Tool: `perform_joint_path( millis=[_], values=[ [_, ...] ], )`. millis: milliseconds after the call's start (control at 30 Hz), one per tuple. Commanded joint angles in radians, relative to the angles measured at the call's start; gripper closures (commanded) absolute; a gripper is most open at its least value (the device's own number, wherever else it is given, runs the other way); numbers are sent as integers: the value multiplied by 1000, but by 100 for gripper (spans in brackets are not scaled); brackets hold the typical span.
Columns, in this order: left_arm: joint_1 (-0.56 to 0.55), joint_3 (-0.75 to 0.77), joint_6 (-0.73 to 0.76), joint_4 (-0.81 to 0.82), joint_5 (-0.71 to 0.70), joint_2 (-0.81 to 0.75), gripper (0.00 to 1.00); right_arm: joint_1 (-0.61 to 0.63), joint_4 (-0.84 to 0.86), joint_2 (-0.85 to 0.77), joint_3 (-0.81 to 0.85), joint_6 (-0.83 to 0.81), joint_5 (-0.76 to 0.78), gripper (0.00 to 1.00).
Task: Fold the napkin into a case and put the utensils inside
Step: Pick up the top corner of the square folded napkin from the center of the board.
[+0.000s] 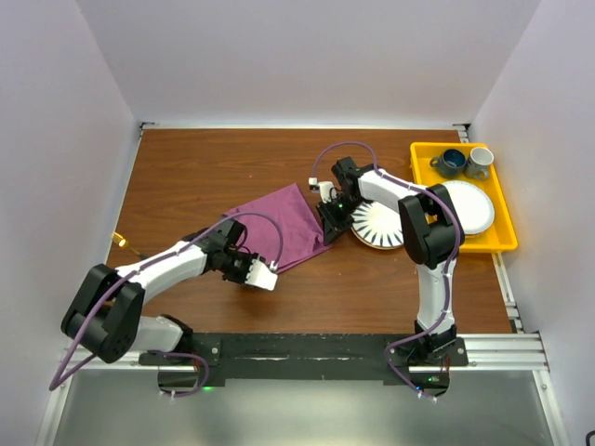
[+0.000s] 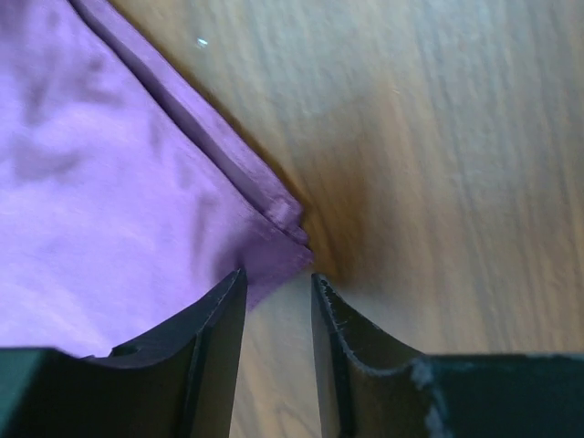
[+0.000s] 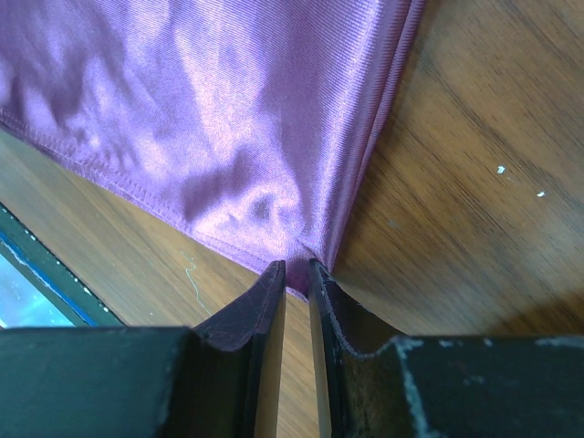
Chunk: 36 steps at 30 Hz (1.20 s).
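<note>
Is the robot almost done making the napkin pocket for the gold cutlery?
Not yet. Done: the napkin looks folded over once, and the left wrist view shows layered edges at its corner. In hand: the right gripper pinches one corner, and the left gripper is open beside another corner. Left: there is no narrow case yet, and the utensils lie at the table's left edge, outside the cloth.

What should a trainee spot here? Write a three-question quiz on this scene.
1. Which pincer grips a corner of the napkin: A the left, B the right?
2. True or false: the striped plate lies outside the yellow tray.
3. Fill in: the yellow tray holds a white plate and two ____.
Key: 1 B, the right pincer; 2 true; 3 mugs.
</note>
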Motion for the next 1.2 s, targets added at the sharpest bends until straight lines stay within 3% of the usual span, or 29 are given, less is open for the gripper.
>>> perform_joint_path(
  millis=[0, 67, 167, 267, 333, 700, 1167],
  values=[
    [-2, -2, 6, 40, 11, 57, 64, 3, 9, 10, 31, -9, 19, 79],
    [-2, 2, 4, 38, 10, 72, 66, 3, 8, 10, 33, -10, 19, 79],
    [-2, 22, 12, 20, 8, 108, 78, 5, 8, 12, 35, -10, 19, 79],
    [-2, 41, 12, 0, 13, 112, 96, 5, 8, 14, 35, -12, 18, 79],
    [-1, 48, 10, -14, 19, 100, 100, 3, 8, 14, 35, -13, 16, 79],
    [14, 218, 42, -195, 82, 54, 100, 5, 6, 20, 47, -22, 15, 79],
    [47, 386, -1, -214, 137, 190, 100, 3, 2, 17, 64, -9, 6, 78]
  ],
)
